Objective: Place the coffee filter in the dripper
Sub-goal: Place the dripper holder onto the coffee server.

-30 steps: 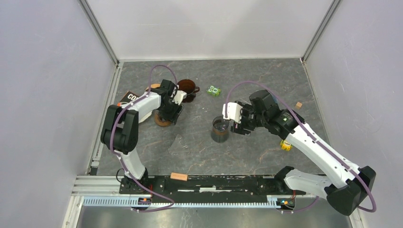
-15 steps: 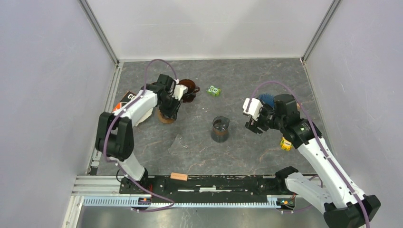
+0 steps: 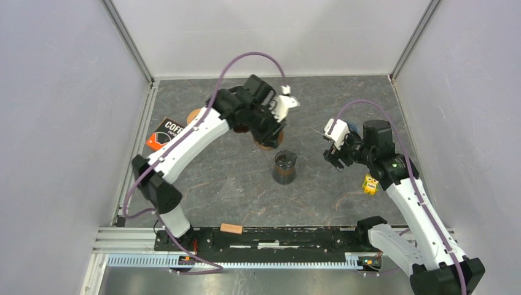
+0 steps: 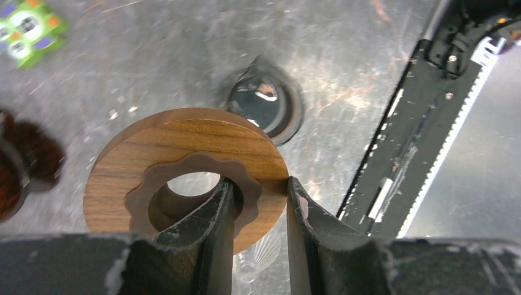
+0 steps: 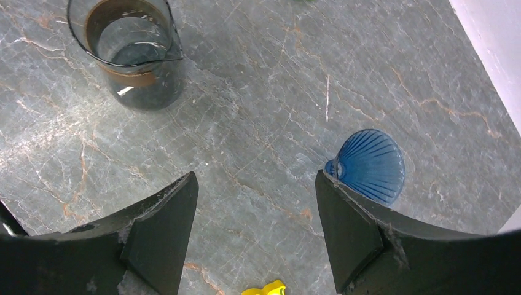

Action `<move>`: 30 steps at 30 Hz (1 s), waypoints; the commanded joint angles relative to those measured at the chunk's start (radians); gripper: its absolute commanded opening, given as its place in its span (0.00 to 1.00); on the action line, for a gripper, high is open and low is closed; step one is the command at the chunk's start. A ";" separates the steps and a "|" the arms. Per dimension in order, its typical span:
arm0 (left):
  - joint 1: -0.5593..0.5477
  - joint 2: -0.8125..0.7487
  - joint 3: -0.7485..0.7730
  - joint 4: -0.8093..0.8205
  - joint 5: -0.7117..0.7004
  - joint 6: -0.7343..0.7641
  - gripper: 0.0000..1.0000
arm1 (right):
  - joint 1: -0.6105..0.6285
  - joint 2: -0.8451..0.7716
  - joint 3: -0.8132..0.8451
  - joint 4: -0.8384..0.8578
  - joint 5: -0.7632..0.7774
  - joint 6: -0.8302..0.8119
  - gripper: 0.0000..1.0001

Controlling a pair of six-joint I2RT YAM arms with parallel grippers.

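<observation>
Two grippers, two different states. My left gripper is clamped on a wooden ring: one finger reaches through its scalloped hole, the other presses the outer rim, and the band of wood sits pinched between them. The ring hangs flat in the air, off the table, and the left wrist view looks past its edge down into the glass beaker standing upright below. From above, ring and beaker are near each other but apart, with the ring on the far side.

My right gripper is spread wide with nothing between the fingers, hovering over bare table to the right of the beaker. The dripper, a blue ribbed cone, lies on the table with its ribbed outside up, close to my right-hand finger in the wrist view and well apart from the beaker.

Nearer my bases a clear ribbed piece lies flat on the table; whether that is the filter I cannot tell, and it is nowhere near the dripper.

Other things lie about: a green block and a dark cup beyond the ring, a yellow block by my right forearm, an orange packet and a tan disc at far left.
</observation>
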 commanded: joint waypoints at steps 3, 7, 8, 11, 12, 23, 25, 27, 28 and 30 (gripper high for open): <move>-0.113 0.212 0.228 -0.172 0.094 -0.090 0.10 | -0.060 -0.037 0.039 0.019 -0.038 0.034 0.77; -0.156 0.282 0.273 -0.175 0.074 -0.101 0.08 | -0.095 -0.077 0.013 0.019 -0.053 0.032 0.77; -0.167 0.293 0.283 -0.177 0.067 -0.100 0.08 | -0.103 -0.086 0.006 0.020 -0.058 0.031 0.77; -0.192 0.317 0.298 -0.183 0.034 -0.103 0.08 | -0.120 -0.103 -0.014 0.020 -0.074 0.030 0.77; -0.198 0.321 0.295 -0.183 0.019 -0.101 0.08 | -0.123 -0.104 -0.018 0.019 -0.075 0.028 0.78; -0.211 0.360 0.289 -0.188 -0.046 -0.099 0.11 | -0.144 -0.114 -0.036 0.022 -0.127 0.032 0.79; -0.211 0.374 0.299 -0.194 -0.053 -0.096 0.13 | -0.147 -0.116 -0.038 0.023 -0.128 0.034 0.79; -0.211 0.383 0.313 -0.201 -0.044 -0.091 0.14 | -0.150 -0.119 -0.041 0.025 -0.126 0.033 0.79; -0.211 0.388 0.320 -0.202 -0.041 -0.091 0.14 | -0.151 -0.118 -0.042 0.026 -0.127 0.033 0.79; -0.211 0.399 0.330 -0.205 -0.040 -0.091 0.15 | -0.153 -0.118 -0.042 0.025 -0.129 0.035 0.79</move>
